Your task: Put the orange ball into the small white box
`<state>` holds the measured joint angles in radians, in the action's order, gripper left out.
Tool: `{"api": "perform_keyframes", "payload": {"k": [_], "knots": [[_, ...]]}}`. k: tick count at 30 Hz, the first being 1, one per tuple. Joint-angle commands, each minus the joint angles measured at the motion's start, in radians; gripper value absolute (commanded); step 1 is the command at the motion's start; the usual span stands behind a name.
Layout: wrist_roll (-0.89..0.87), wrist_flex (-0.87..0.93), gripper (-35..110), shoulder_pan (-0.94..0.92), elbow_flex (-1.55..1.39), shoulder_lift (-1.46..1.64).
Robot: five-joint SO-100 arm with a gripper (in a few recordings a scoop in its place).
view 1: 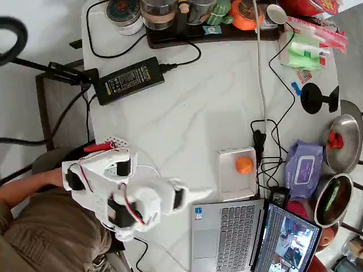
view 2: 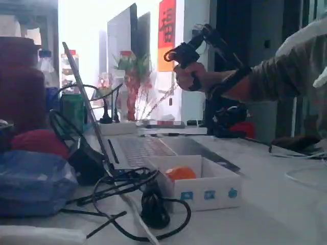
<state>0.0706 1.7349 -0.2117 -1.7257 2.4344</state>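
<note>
1. The end effector (view 1: 205,194) points right in the overhead view, holding nothing; its fingers are parted.
2. Just right of it stands the small white box (view 1: 228,187).
3. The orange ball (view 1: 244,165) lies inside that box, on the white worktop (view 1: 187,107).

I'm not making out any readable text; the power brick (view 1: 129,80) label and the red banner (view 2: 166,35) are showing up too blurry.

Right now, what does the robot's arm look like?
In the overhead view the robot arm is made of chunky white plastic parts with black motor blocks set into the joints. Thin red and white wires loop along it. Its fingers are white too, ending in a pointed tip.
</note>
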Motion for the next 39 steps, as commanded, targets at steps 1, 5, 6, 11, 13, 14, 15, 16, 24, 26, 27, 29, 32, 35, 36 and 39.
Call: {"api": "perform_keyframes", "payload": {"k": [1, 5, 6, 11, 13, 14, 15, 16, 24, 26, 27, 29, 32, 35, 36, 39], "knots": [[0.008, -0.025, 35, 0.061, -0.078, 0.101], [0.008, -0.091, 35, 0.107, -0.23, 0.196], [0.008, -0.104, 35, 0.107, -0.261, 0.206], [0.008, -0.163, 35, 0.107, -0.383, 0.212], [0.008, -0.181, 35, 0.107, -0.423, 0.212], [0.008, -0.192, 35, 0.107, -0.446, 0.212], [0.008, -0.212, 35, 0.107, -0.482, 0.212], [0.008, -0.235, 35, 0.107, -0.514, 0.212], [0.008, -0.431, 35, 0.107, -0.735, 0.212], [0.008, -0.459, 35, 0.107, -0.765, 0.212], [0.008, -0.462, 35, 0.107, -0.776, 0.212], [0.008, -0.463, 35, 0.109, -0.79, 0.212], [0.008, -0.463, 35, 0.109, -0.81, 0.212], [0.008, -0.463, 35, 0.109, -0.842, 0.212], [0.008, -0.463, 35, 0.109, -0.848, 0.212], [0.008, -0.465, 35, 0.11, -0.85, 0.212]]}}
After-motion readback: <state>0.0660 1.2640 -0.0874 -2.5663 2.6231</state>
